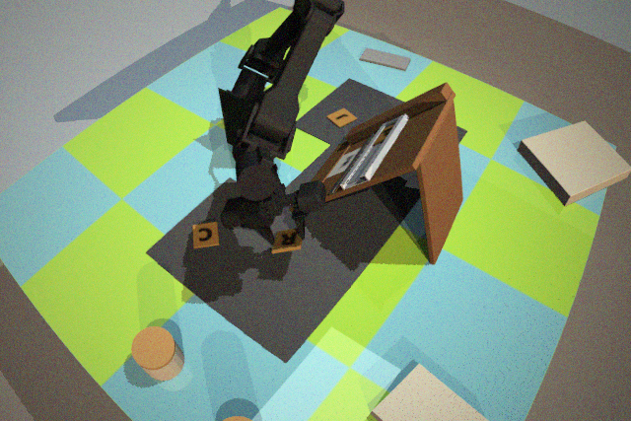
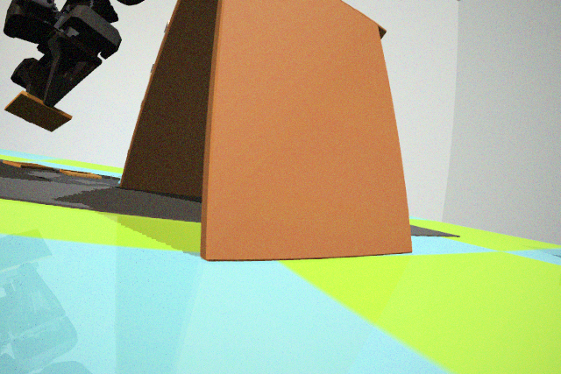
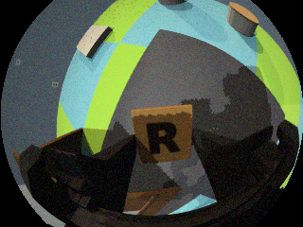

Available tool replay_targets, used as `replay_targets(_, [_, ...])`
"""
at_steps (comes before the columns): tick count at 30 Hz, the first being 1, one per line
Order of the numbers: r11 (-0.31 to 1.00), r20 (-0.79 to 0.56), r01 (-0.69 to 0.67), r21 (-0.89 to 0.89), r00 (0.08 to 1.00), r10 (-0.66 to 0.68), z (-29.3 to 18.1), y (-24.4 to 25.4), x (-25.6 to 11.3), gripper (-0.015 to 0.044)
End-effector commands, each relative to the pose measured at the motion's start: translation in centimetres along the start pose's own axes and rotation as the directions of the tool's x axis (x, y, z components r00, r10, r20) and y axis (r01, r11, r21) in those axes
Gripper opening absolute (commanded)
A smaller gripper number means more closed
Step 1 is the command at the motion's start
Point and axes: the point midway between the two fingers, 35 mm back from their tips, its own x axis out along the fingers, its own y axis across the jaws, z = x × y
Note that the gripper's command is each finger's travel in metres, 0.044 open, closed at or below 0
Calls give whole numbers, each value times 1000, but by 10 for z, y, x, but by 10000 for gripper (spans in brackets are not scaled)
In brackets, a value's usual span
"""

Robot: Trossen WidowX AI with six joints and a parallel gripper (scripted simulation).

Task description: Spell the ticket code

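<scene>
My gripper [image 1: 286, 237] [image 2: 46, 104] [image 3: 164, 136] is shut on the orange R tile [image 1: 286, 243] [image 2: 37, 112] [image 3: 162, 128], held tilted above the dark mat [image 1: 264, 304] [image 3: 189, 61]. The R reads upright in the wrist view. The C tile [image 1: 205, 235] lies on the mat, left of the gripper in the top view. Another tile [image 1: 341, 117], with one thin stroke, lies behind the board. The exterior view shows a flat tile [image 2: 81, 173] low on the mat. The sloped brown board [image 1: 441, 186] [image 2: 308, 111] carries the pale rail [image 1: 386, 147] and a white ticket [image 1: 343, 164]; its print is unreadable. An orange patch shows within the rail.
A cylinder [image 1: 154, 347] [image 3: 242, 21] stands at the front left; another is cut off at the bottom edge. Cream blocks [image 1: 578, 162] [image 1: 428, 398] lie right and at the front. A thin grey slab [image 1: 385, 59] lies at the back. The board's side panel stands beyond the mat.
</scene>
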Motion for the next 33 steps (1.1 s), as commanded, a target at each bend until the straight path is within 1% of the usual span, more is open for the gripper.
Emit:
replay_targets(1, [992,20,-45,-114,999,48,3,9,-4,0])
replay_targets(7, [950,52,-98,-296,992,119,11,24,-11,0])
replay_targets(14, [856,80,-135,-499,976,201,18,42,-21,0])
replay_targets(20, [740,96,-142,-657,958,269,23,57,-30,0])
replay_targets(26, [598,104,-126,-792,936,335,26,72,-41,0])
replay_targets(31, [468,104,-97,-879,917,385,28,83,-50,0])
replay_targets(33, [449,104,-91,-889,914,392,28,85,-51,0])
